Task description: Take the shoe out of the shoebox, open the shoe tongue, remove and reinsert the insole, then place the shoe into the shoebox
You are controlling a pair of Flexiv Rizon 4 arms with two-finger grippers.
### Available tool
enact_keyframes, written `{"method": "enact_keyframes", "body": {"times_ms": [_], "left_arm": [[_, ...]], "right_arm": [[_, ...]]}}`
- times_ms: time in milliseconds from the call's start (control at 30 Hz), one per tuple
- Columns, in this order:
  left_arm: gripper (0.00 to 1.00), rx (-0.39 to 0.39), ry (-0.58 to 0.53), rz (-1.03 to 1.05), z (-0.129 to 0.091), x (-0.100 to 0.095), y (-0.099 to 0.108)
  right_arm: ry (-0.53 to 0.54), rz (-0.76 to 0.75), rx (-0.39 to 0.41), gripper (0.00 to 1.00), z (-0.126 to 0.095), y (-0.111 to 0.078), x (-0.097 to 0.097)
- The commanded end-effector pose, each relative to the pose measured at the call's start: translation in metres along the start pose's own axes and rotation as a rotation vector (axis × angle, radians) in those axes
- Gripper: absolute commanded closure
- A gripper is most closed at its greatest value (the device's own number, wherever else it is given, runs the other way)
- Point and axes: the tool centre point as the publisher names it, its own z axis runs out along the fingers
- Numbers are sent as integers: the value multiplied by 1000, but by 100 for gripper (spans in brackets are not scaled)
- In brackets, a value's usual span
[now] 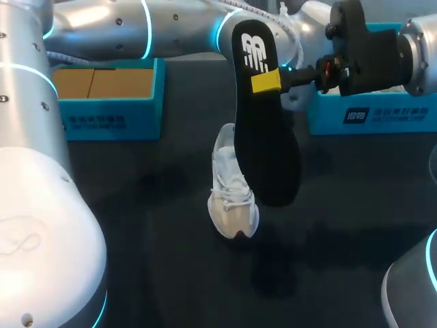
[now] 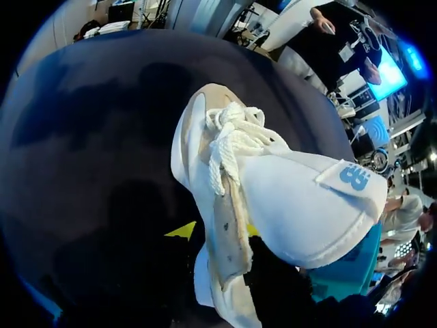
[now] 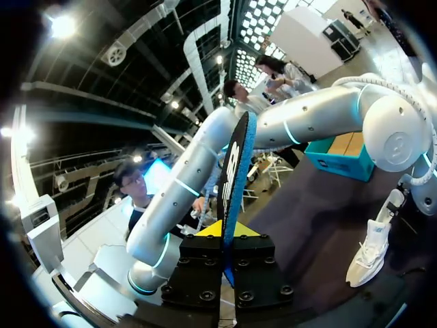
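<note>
Above the shoe [image 1: 231,198] on the surface [image 1: 136,225], hanging toe end down — insole [image 1: 263,137], pinched in the right fingers [image 1: 266,80]. Left fingers [image 2: 183,231] clamped on the shoe's side wall, apparently, steadying it. For reinsertion: tip the insole toe-first toward the opening, keep the tongue [image 2: 307,198] clear, slide forward before pressing the heel down — no loosening of the left grip meanwhile.
</note>
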Motion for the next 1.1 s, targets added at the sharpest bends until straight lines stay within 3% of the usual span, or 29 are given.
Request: {"method": "enact_keyframes", "body": {"times_ms": [33, 67, 333, 533, 733, 1100], "left_arm": [[7, 6, -22, -10, -3, 2, -1], [0, 13, -34, -10, -5, 3, -2], [0, 42, -128, -82, -26, 11, 4], [0, 138, -270, -167, -52, 16, 15], [0, 185, -385, -243, -69, 19, 24], [0, 249, -576, -184, -102, 37, 23]], "right_arm": [[-1, 1, 2, 100, 3, 1, -1], [-1, 1, 2, 100, 3, 1, -1], [-1, 1, 2, 100, 3, 1, -1], [-1, 1, 2, 100, 3, 1, -1], [-1, 1, 2, 100, 3, 1, -1], [-1, 1, 2, 100, 3, 1, -1]]}}
